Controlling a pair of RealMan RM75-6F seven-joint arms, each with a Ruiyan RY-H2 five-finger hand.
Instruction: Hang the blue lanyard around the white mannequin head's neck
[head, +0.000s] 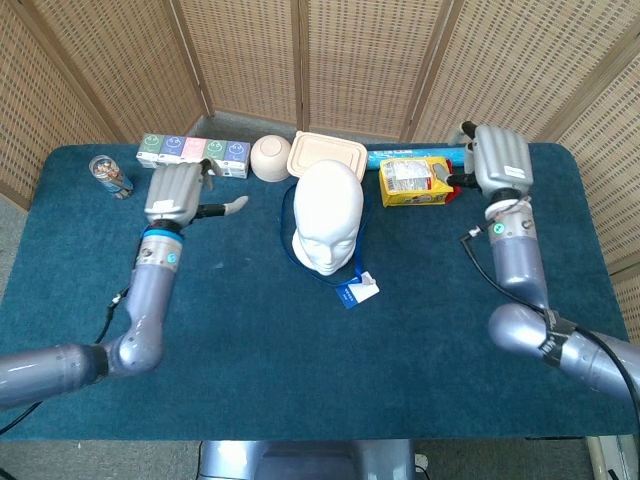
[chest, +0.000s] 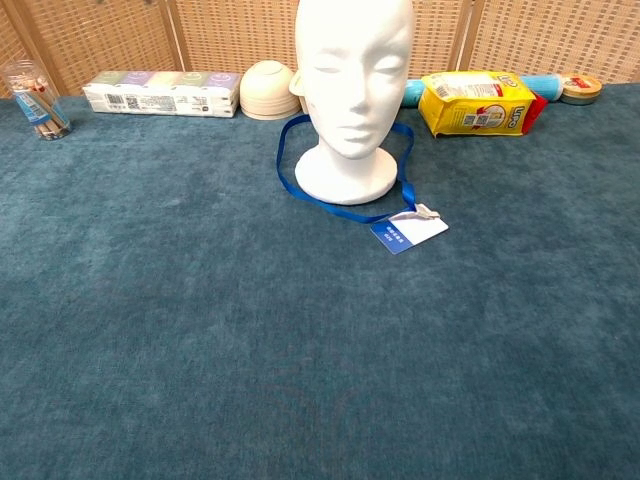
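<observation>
The white mannequin head (head: 327, 215) (chest: 352, 70) stands upright at mid-table. The blue lanyard (head: 288, 228) (chest: 291, 166) lies looped around its neck, resting on the cloth around the base. Its badge (head: 357, 291) (chest: 408, 230) lies flat in front of the head. My left hand (head: 180, 192) hovers to the left of the head, apart from it, thumb out and holding nothing. My right hand (head: 500, 160) is raised at the far right near the yellow packet, also empty. Neither hand shows in the chest view.
Along the back edge stand a can (head: 108, 176), a long pastel box (head: 195, 150), a bowl (head: 270, 157), a lidded container (head: 326, 153), a blue roll (head: 410, 156) and a yellow packet (head: 413, 180). A wicker screen (head: 330, 60) stands behind the table.
</observation>
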